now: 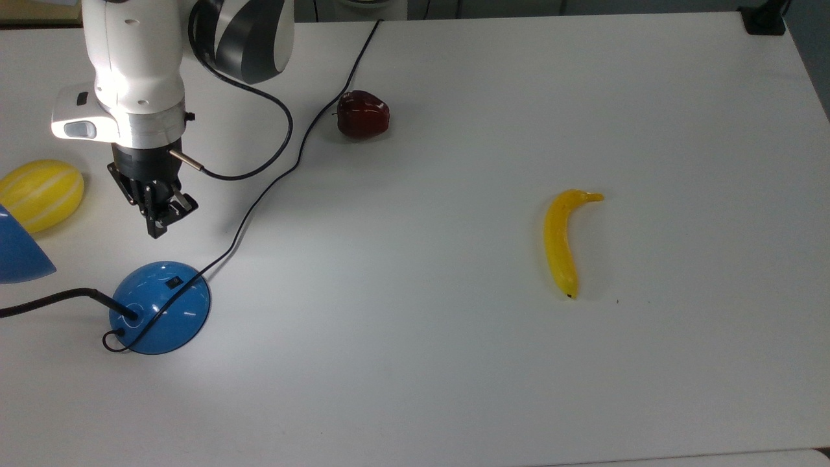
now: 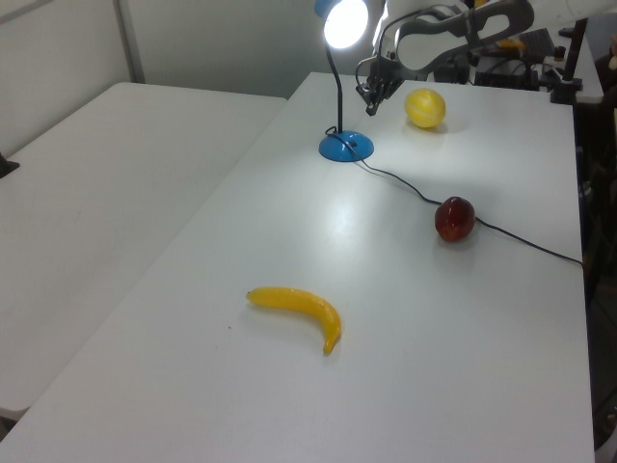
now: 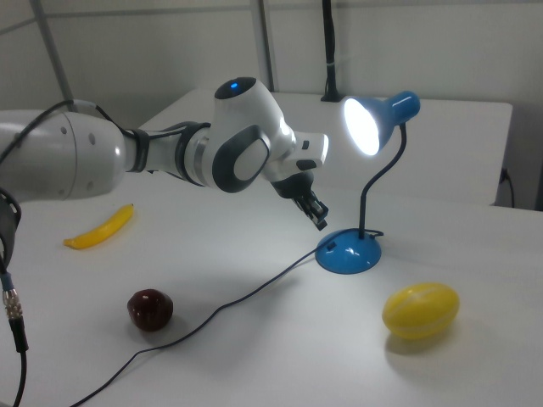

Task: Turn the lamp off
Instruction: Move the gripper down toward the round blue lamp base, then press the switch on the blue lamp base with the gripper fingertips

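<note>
At the top view's far left, gripper (image 1: pixel 155 228) with fingers together, empty, hangs near lamp (image 1: pixel 160 306) (lit). Glossy dome likely slippery; press small stiff switch (image 1: pixel 173 283), don't grasp.

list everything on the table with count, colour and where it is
lamp: 1, blue base and shade, black neck, lit, at the top view's left edge
cord: 1, black, running from the lamp base past the apple to the table's far edge
melon: 1, yellow striped, at the top view's left
apple: 1, dark red, beside the cord
banana: 1, yellow, alone at the top view's right
table: 1, white
pincer: 1, black, shut, above the table near the lamp base, on a white arm
</note>
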Robot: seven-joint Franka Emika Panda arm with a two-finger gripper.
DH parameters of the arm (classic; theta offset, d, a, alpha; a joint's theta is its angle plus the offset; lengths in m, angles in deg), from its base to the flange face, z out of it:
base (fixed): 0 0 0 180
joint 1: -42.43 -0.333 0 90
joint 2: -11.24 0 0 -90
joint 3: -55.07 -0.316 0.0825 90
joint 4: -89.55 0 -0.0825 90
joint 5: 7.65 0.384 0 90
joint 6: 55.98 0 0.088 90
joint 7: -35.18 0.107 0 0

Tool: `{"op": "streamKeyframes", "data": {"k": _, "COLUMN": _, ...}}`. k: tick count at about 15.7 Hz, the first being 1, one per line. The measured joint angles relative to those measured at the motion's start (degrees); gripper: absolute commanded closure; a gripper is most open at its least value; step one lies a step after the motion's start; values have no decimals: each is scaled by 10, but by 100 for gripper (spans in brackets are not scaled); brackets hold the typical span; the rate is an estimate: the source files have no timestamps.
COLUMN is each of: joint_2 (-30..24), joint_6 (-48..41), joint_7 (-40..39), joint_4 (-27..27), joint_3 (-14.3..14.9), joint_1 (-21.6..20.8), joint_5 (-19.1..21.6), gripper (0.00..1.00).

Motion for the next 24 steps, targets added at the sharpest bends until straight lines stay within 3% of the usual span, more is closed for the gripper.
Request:
{"op": "streamKeyframes", "data": {"k": 13, "joint_2": 81, "joint_6": 50, "joint_7": 25, "joint_4": -47, "joint_3": 0, "joint_1": 5, "joint_5": -14, "gripper": 100}}
{"op": "streamKeyframes", "data": {"k": 24, "joint_2": 102, "joint_6": 64, "joint_7": 28, "joint_4": -50, "joint_3": -2, "joint_1": 1, "joint_5": -31, "gripper": 100}}
